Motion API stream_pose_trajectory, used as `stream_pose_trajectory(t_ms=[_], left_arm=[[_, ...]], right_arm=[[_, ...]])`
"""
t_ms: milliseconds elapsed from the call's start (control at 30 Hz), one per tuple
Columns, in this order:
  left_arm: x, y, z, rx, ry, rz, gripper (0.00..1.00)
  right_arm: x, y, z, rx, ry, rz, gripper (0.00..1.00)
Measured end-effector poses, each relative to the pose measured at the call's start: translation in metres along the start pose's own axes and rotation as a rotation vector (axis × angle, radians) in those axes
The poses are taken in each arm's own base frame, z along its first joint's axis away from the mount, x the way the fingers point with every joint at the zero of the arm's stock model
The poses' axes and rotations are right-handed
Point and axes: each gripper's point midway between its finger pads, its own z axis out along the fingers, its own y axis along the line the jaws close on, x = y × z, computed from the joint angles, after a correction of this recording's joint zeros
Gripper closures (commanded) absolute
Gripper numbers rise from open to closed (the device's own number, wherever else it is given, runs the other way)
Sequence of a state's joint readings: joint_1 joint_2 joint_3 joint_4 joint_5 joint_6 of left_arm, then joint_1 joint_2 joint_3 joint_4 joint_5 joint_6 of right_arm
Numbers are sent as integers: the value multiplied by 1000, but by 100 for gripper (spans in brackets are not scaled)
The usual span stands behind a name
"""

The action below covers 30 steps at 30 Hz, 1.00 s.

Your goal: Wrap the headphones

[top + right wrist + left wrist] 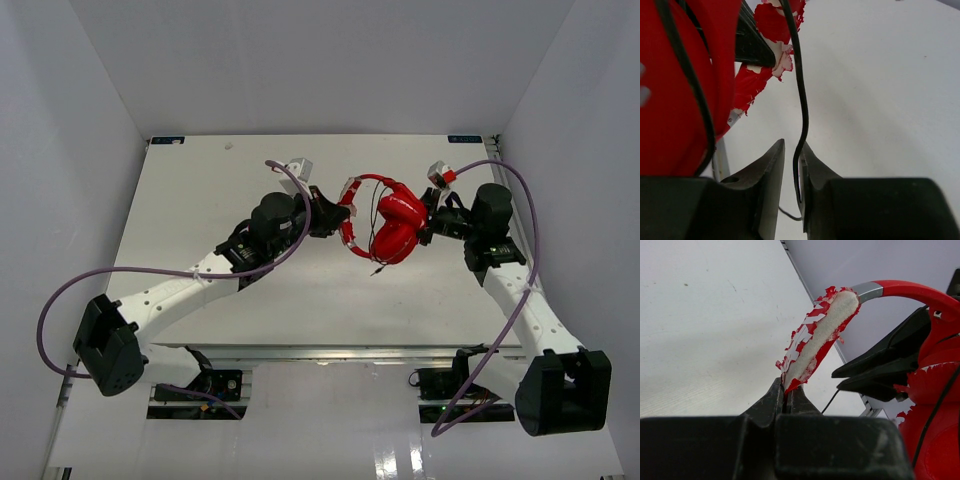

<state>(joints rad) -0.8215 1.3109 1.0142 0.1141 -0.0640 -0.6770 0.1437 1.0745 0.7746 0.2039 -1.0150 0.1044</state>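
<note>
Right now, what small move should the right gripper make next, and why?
Probably close the right gripper on the cable. Its jaws stand slightly apart, with the thin black cable running loose between them, so it could slip out. The left gripper is shut on the headband and holds the headphones, leaving the right one free to wind.

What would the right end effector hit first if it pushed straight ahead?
Probably the headphones: the right end effector points past the red earcups toward the headband, with the black cable running between its fingers. Depth unclear.
</note>
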Motion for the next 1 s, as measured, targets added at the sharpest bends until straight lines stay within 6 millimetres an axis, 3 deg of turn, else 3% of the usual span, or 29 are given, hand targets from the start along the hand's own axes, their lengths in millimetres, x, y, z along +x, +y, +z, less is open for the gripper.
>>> stream_pose_trajectory(t_ms=[367,467,667,1000], left_arm=[[-37,-10,-3,-34,-92,1,100],[-41,-5,-5,-64,-111,-5,100],[-46,3,-6,-115,-143,-29,100],[-51,33,-9,-264,-230,-156,100]], right_arm=[[20,5,5,-70,-32,116,70],[22,6,5,-72,-36,123,73],[17,11,3,-77,-56,111,90],[20,9,3,-43,-51,90,92]])
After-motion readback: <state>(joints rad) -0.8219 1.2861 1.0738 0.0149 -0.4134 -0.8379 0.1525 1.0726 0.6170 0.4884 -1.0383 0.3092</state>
